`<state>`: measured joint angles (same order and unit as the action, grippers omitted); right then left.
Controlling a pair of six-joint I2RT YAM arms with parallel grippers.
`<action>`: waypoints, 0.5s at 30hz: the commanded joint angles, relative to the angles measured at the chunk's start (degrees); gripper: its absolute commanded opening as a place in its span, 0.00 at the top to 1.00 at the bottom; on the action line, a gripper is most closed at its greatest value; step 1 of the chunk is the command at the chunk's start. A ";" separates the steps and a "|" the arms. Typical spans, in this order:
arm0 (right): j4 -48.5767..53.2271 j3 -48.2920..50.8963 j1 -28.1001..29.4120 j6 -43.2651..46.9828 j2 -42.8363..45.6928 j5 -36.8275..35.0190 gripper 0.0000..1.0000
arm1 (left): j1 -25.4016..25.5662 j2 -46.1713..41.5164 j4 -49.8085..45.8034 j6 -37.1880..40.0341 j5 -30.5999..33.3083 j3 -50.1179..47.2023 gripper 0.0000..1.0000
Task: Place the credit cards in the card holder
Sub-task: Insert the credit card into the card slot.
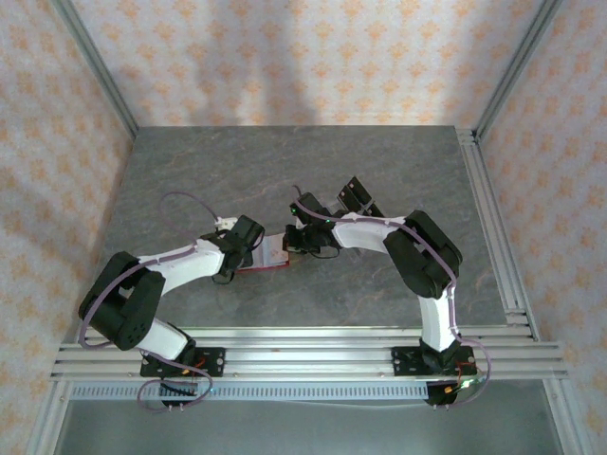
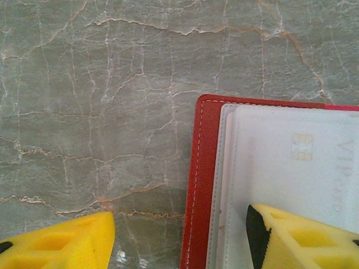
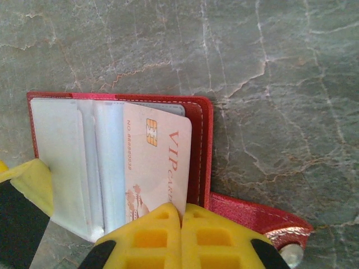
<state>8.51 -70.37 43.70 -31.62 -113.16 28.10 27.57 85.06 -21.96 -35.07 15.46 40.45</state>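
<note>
- Top view: red wallet [image 1: 275, 256] open on the table [image 1: 190, 171], midway between its side edges and closer to the near edge. Squeezed between left gripper [image 1: 248, 248] and right gripper [image 1: 299, 242], mostly hidden by them; contents too small to make out.
- Left wrist view: left gripper [image 2: 179, 227] spread wide, one finger [image 2: 303, 241] on the wallet's [image 2: 193, 185] clear sleeves [image 2: 224, 168], the other over bare table [image 2: 112, 84]. Pale card [image 2: 291, 168] under a sleeve, blurred; gold chip and faint "VIP" readable. Wallet cut off at the right.
- Right wrist view: right gripper [image 3: 182, 224] pinched closed on the lower edge of a pink card [image 3: 160, 162] lying over the wallet's [image 3: 201, 140] right half. Hard to tell whether tucked in a pocket. Reads "VIP CARD" and "NO 8888…". Strap [image 3: 252, 216] with snap [image 3: 291, 253] partly cut off.
</note>
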 commanded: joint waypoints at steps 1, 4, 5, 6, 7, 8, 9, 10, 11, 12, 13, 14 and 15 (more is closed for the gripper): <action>1.96 1.22 -0.55 1.02 1.07 -0.67 1.00 | -0.66 0.23 -3.04 -0.88 2.12 -0.37 0.36; -1.88 1.58 -0.55 -0.29 2.60 2.87 1.00 | -0.68 0.27 -2.71 -0.88 1.88 -0.74 0.36; -3.61 1.80 -0.55 -1.04 3.13 4.18 1.00 | -0.68 0.28 -2.61 -0.97 1.89 -0.81 0.36; -5.11 2.06 -0.60 -1.74 3.56 5.23 1.00 | -0.74 0.29 -2.53 -0.97 1.76 -0.90 0.36; -6.93 2.36 -0.55 -2.67 3.98 6.30 1.00 | -0.63 0.29 -2.50 -0.98 1.76 -0.90 0.37; -8.61 2.64 -0.55 -3.48 4.21 7.24 1.00 | -0.65 0.20 -2.54 -1.04 1.73 -0.90 0.37; -10.45 3.09 -0.59 -4.41 4.51 8.17 1.00 | -0.68 0.20 -2.39 -1.04 1.68 -1.00 0.36; -12.22 3.42 -0.47 -5.33 4.78 8.94 1.00 | -0.67 0.12 -2.39 -0.97 1.72 -0.99 0.36; -13.59 3.63 -0.50 -5.91 4.80 9.55 1.00 | -0.68 0.11 -2.32 -0.97 1.73 -1.08 0.36; -14.65 3.76 -0.46 -6.37 4.79 10.14 1.00 | -0.67 0.08 -2.30 -1.05 1.69 -1.07 0.36; -15.84 3.88 -0.46 -6.74 4.51 10.71 1.00 | -0.70 0.02 -2.35 -1.05 1.68 -1.07 0.36; -16.73 3.84 -0.46 -7.07 4.14 11.13 1.00 | -0.68 0.08 -2.29 -1.05 1.65 -1.15 0.36; -17.85 3.88 -0.46 -7.48 3.58 11.79 1.00 | -0.69 0.10 -2.23 -1.14 1.61 -1.16 0.36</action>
<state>-3.16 -67.26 43.44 -36.84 -110.63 37.04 27.57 85.06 -21.93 -35.40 15.46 40.40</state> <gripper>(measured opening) 0.040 0.637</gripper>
